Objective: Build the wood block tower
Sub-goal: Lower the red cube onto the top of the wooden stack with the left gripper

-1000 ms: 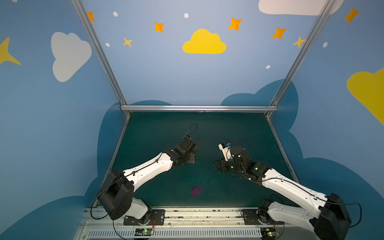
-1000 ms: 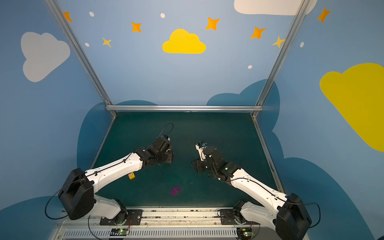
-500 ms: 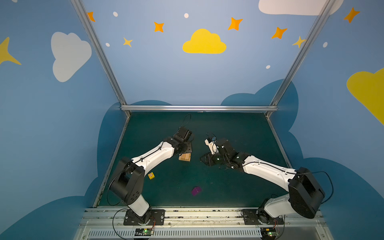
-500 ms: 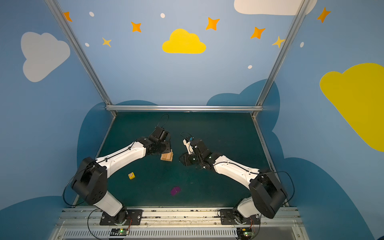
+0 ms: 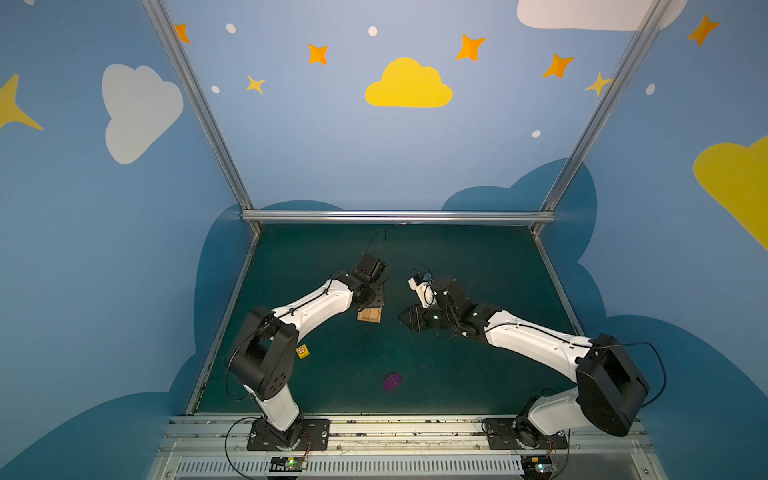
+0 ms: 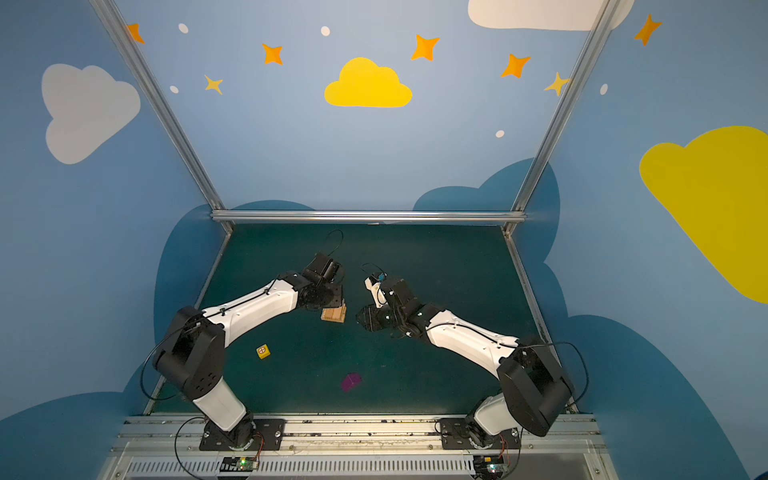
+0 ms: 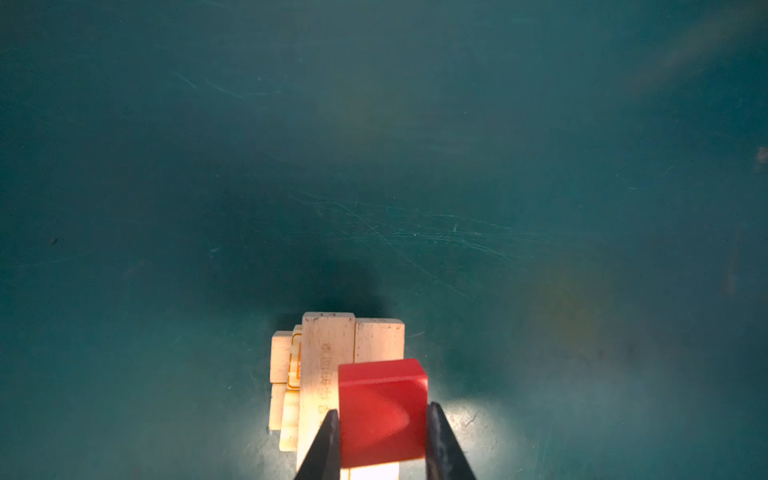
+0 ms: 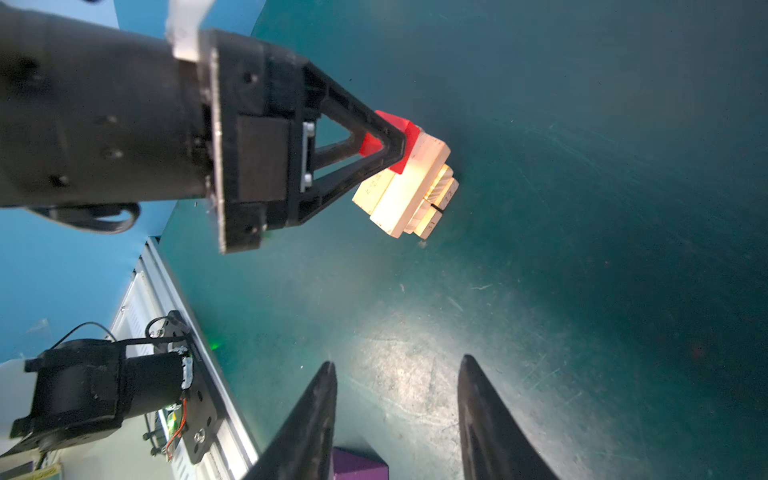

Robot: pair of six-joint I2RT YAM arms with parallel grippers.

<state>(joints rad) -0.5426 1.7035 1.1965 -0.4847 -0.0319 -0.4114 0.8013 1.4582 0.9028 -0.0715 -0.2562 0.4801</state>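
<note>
Left of centre in both top views, yellow cube (image 5: 302, 351): lies alone on the green counter (image 5: 457, 257) beside my left arm's elbow, well apart from the other blocks.
Just left of the middle, my left gripper (image 7: 381, 408): points down at the counter, narrowed onto a red cube (image 7: 382, 386) with one finger against each side.
Below that gripper in the frame, tower (image 5: 370, 314): pale planks stacked in steps; one plank lies on top, and a lower one carries orange print.
Same spot, red cube: sits over one end of the top plank; I cannot tell whether it rests on the wood.
Lower middle of the frame, purple cube (image 5: 392, 382): on the counter near its front edge, apart from the tower.
Right of centre, my right gripper (image 8: 397, 362): faces the tower across a gap, low over the counter; its fingers stand apart with nothing between them.
</note>
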